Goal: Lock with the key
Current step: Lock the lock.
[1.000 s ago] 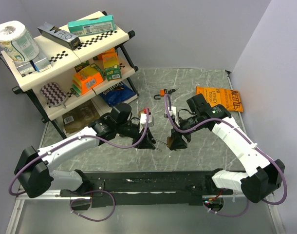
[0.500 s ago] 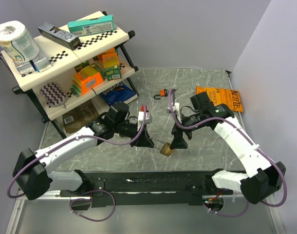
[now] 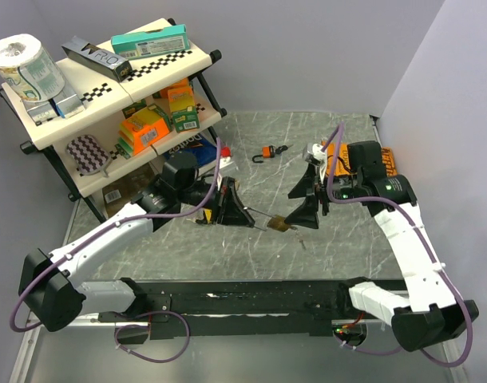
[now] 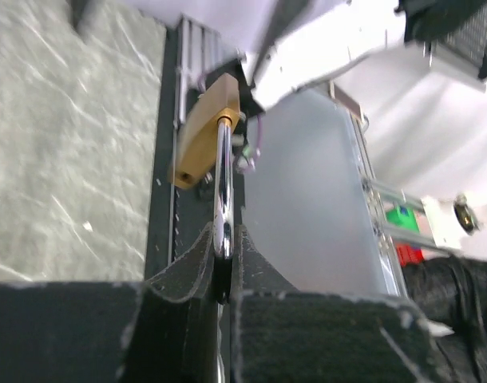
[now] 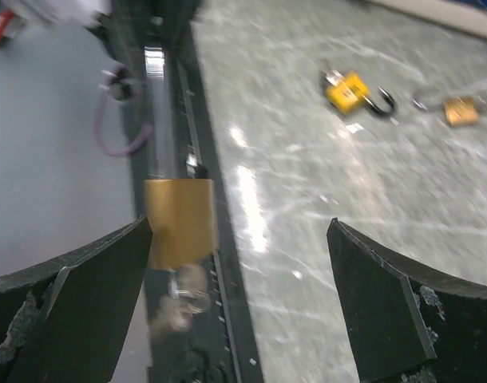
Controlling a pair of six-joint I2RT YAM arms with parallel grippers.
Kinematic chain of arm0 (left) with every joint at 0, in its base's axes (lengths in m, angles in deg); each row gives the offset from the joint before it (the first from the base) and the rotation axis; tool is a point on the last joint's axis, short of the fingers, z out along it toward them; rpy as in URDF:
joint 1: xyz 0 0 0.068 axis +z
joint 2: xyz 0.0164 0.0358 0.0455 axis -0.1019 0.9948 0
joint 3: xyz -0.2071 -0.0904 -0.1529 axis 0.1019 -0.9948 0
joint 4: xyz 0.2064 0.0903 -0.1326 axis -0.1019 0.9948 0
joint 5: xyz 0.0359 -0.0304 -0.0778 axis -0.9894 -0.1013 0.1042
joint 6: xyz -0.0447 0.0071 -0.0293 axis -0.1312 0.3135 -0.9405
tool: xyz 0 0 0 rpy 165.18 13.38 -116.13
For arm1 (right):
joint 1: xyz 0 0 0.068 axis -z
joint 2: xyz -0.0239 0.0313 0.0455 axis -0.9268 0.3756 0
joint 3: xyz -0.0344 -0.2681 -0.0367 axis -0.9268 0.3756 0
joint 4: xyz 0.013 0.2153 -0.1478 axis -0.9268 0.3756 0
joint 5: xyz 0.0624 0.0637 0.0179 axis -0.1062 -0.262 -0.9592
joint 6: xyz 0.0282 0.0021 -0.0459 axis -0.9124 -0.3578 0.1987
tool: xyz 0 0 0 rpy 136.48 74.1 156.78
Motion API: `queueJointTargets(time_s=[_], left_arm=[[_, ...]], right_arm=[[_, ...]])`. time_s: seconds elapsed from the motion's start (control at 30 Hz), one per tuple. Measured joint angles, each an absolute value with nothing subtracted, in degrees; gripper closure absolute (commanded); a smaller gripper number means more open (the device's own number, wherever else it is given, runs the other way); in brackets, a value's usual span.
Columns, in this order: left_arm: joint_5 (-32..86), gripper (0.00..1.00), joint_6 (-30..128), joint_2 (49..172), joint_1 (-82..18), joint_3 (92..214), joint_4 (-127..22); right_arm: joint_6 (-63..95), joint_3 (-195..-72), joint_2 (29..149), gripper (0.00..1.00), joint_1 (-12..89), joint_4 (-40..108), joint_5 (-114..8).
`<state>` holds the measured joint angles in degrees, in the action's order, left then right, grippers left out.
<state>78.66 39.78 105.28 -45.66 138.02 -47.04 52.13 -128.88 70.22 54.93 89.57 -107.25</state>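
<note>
A brass padlock (image 3: 279, 224) hangs in the air over the marble table (image 3: 307, 132), between the two arms. My left gripper (image 3: 231, 212) is shut on its steel shackle (image 4: 223, 179); the brass body (image 4: 203, 132) sticks out beyond the fingers. My right gripper (image 3: 306, 201) stands wide open just right of the lock and holds nothing. From the right wrist the padlock body (image 5: 180, 219) sits near the left finger of the gripper (image 5: 239, 230). A blurred key on a ring (image 5: 180, 299) dangles under it.
A shelf rack (image 3: 108, 120) with boxes and a paper roll fills the back left. An orange snack bag (image 3: 351, 155) lies behind the right arm and a small orange lock (image 3: 267, 152) lies mid-table. Two more padlocks (image 5: 351, 89) (image 5: 461, 110) lie on the marble. The black base rail (image 3: 243, 299) runs along the near edge.
My left gripper closed on the shackle and now carries the padlock slightly up and right. My right gripper let go, opened wide and drew back to the right.
</note>
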Motion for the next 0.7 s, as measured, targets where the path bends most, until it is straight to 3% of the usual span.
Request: queueJointTargets(time_s=[0.4, 0.5, 0.7], left_arm=[[77.5, 0.99, 23.1, 105.3, -43.3, 139.3, -63.9], [77.6, 0.99, 19.5, 105.3, -43.3, 139.2, -67.5], [77.4, 0.99, 15.0, 105.3, -43.3, 138.6, -72.6]], right_arm=[[46.7, -130.2, 68.9, 0.01, 54.9, 87.2, -115.9], [45.9, -129.9, 68.9, 0.05, 54.7, 85.2, -116.9], [44.5, -129.4, 69.0, 0.29, 53.2, 82.1, -117.7]])
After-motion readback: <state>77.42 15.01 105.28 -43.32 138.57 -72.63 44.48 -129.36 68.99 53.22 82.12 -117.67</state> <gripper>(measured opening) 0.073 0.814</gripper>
